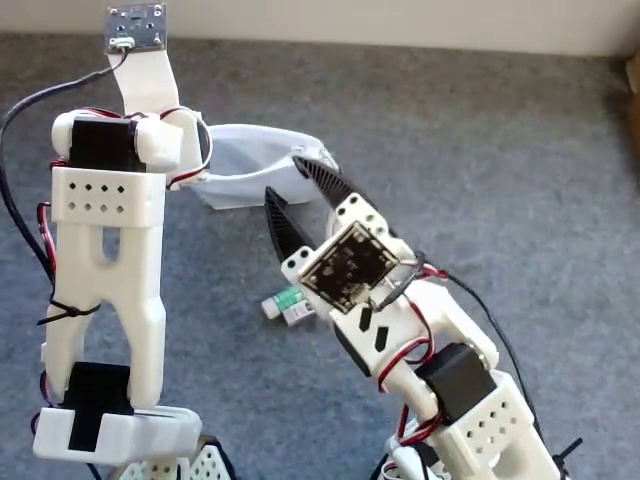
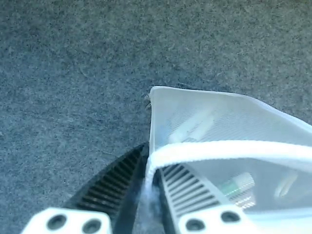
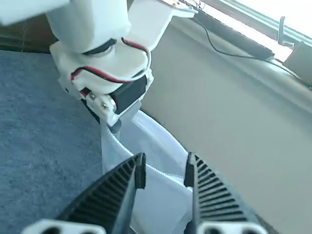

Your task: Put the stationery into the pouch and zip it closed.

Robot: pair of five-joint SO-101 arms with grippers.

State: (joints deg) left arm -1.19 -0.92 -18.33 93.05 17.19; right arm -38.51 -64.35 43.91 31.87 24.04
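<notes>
The left gripper [image 2: 148, 157] pinches the rim of the white pouch [image 2: 219, 122], jaws closed on it. The right gripper [image 3: 165, 169] hangs by the pouch, jaws partly apart and empty.

Grey carpet [image 1: 560, 150], pale wall [image 3: 234, 107], bright window [image 3: 253, 12]
</notes>
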